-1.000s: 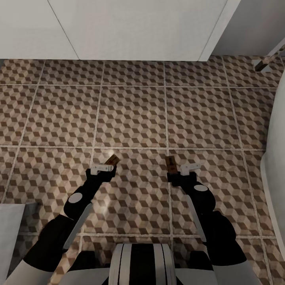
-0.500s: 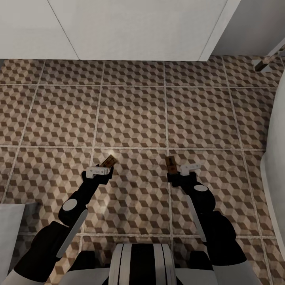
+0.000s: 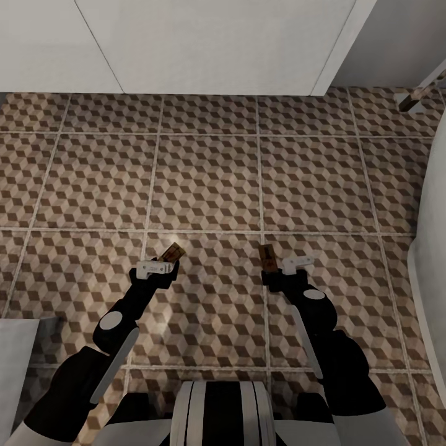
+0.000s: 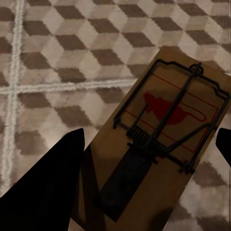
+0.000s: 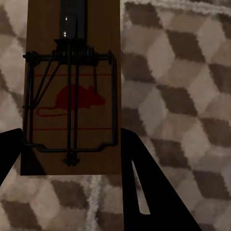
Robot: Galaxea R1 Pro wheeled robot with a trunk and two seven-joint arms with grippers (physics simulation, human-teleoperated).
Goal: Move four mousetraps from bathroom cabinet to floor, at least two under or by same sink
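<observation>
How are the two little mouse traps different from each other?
The left mousetrap sits at the left end effector and points slantwise up and right; the right mousetrap sits at the right end effector and points nearly straight ahead. Both are brown wooden boards with dark wire and a red mouse picture, above the bathroom floor.

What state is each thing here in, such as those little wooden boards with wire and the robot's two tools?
Left small brown wooden mousetrap with dark wire: lying between the left tool's fingers, over the tiles.
Right small brown wooden mousetrap with red mouse print: lying between the right tool's fingers.
Left tool: closed on its mousetrap.
Right tool: closed on its mousetrap.
White vanity doors: closed.
Brown cube-patterned tiled floor: bare ahead.
</observation>
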